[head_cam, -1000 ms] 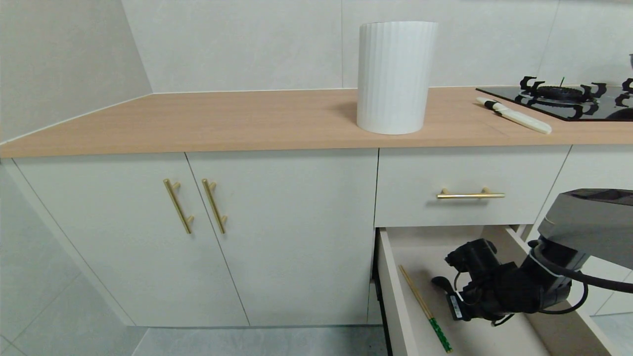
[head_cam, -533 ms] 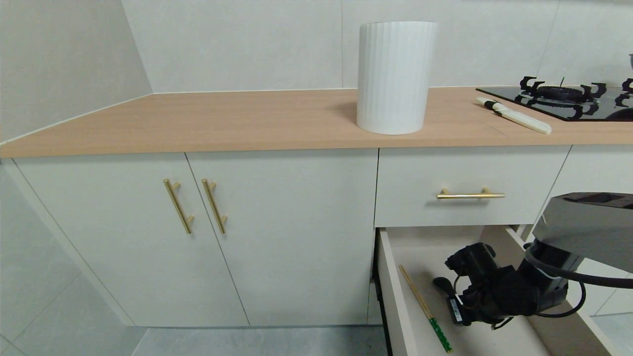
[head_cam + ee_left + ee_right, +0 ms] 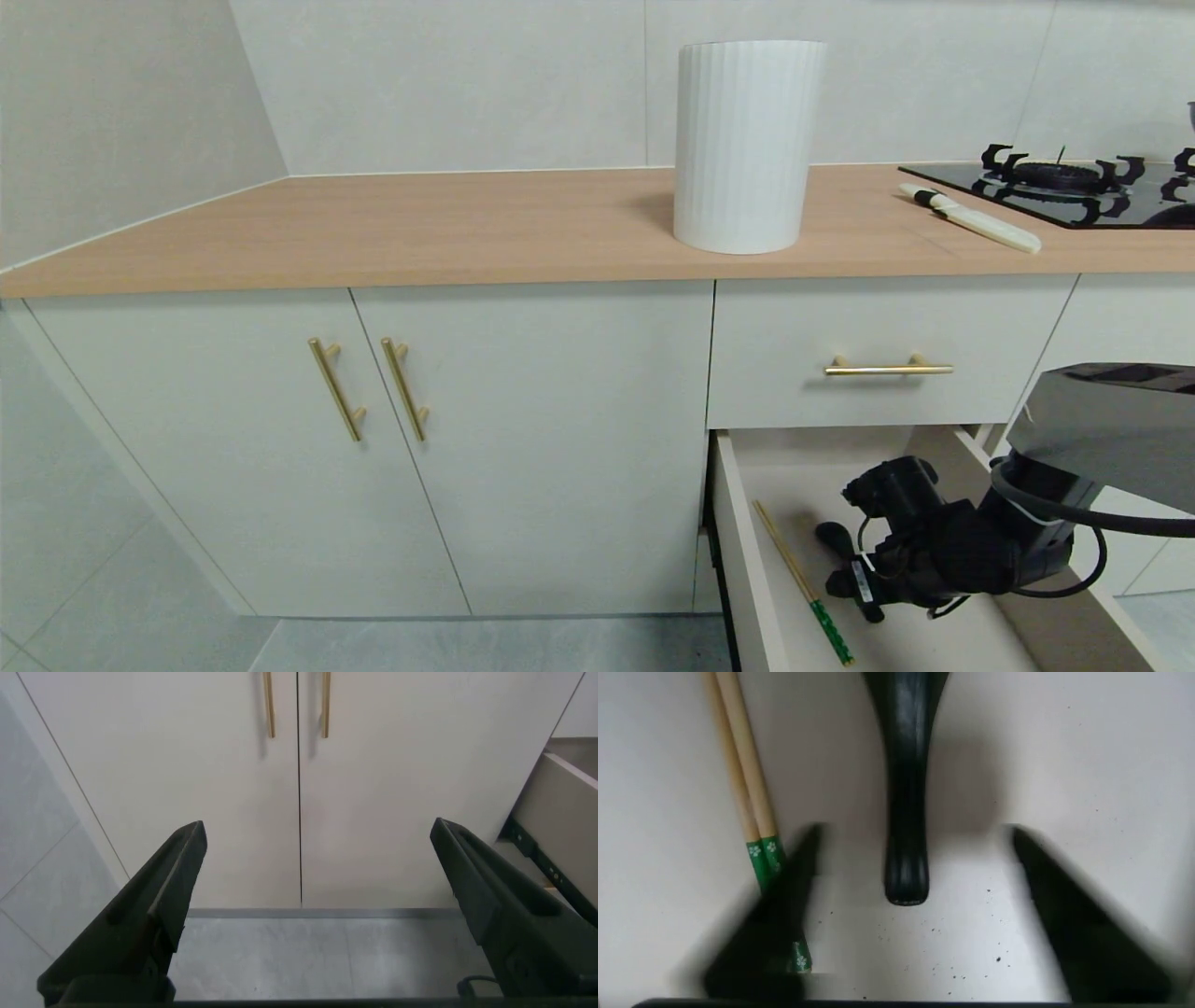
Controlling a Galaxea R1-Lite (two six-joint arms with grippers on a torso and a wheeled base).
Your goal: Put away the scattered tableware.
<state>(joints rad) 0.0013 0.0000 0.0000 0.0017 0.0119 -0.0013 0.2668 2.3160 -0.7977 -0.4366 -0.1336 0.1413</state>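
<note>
One long light-brown wooden bench (image 3: 420,229) tops the white cabinets. Below its front edge hang two white cabinet doors (image 3: 373,439) with slim gold bar handles, and beside them is a shut white drawer (image 3: 887,327) with a gold bar handle. Under that one, a pale beige drawer (image 3: 738,551) stands pulled out. A tall white ribbed cylinder (image 3: 747,140) stands upright near the bench's front edge, above the seam between doors and drawers. At the bench's far right end sits a black glass gas hob (image 3: 1055,191), and a white knife with a black band (image 3: 971,217) lies just beside its near left corner.

Our right gripper (image 3: 920,938) hangs low inside the open drawer, its fingers spread apart on either side of the handle tip of a black spoon (image 3: 906,784). The spoon lies flat on the drawer floor. A pair of wooden chopsticks with green flowered ends (image 3: 743,775) lies just beside it, along the drawer's left wall.

Our left gripper (image 3: 318,835) is spread wide too, holding nothing, and faces the cabinet doors low down.

A small white label (image 3: 861,577) on the right wrist carries print too small for us to read.
</note>
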